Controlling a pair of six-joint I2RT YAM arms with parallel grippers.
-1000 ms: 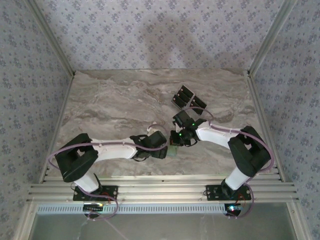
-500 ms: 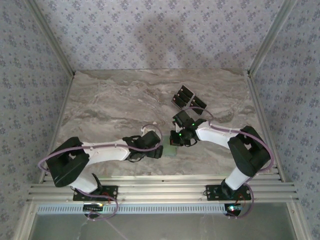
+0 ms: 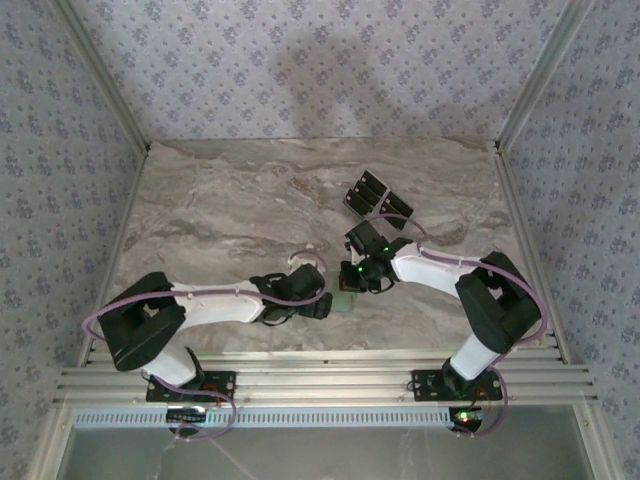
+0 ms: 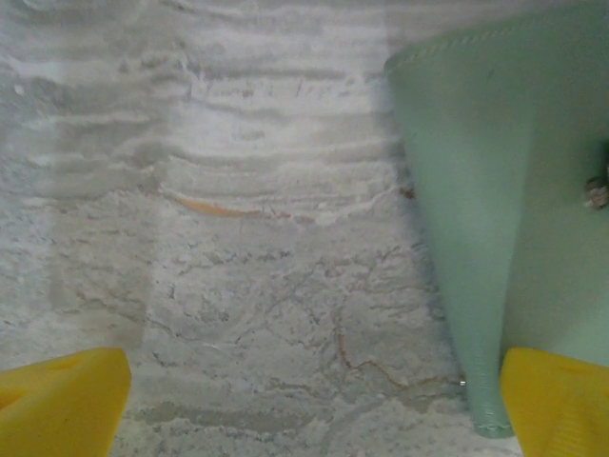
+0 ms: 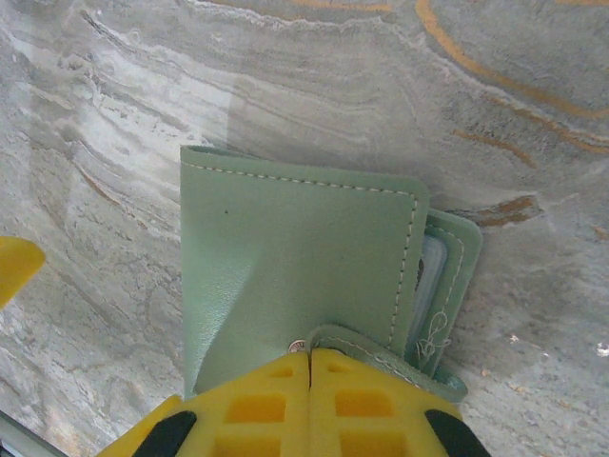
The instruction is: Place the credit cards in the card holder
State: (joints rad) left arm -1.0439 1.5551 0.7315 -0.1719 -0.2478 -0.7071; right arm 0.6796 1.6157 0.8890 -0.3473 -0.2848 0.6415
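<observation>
Right jaws are pinching the card holder [image 5: 285,257] by its edge, guessing to flip it open; left jaws spread wide right beside it.

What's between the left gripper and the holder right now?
Nothing visible. The left gripper is open over bare table, and the holder sits just ahead, off to one side. The right gripper is shut on the holder's edge.
</observation>
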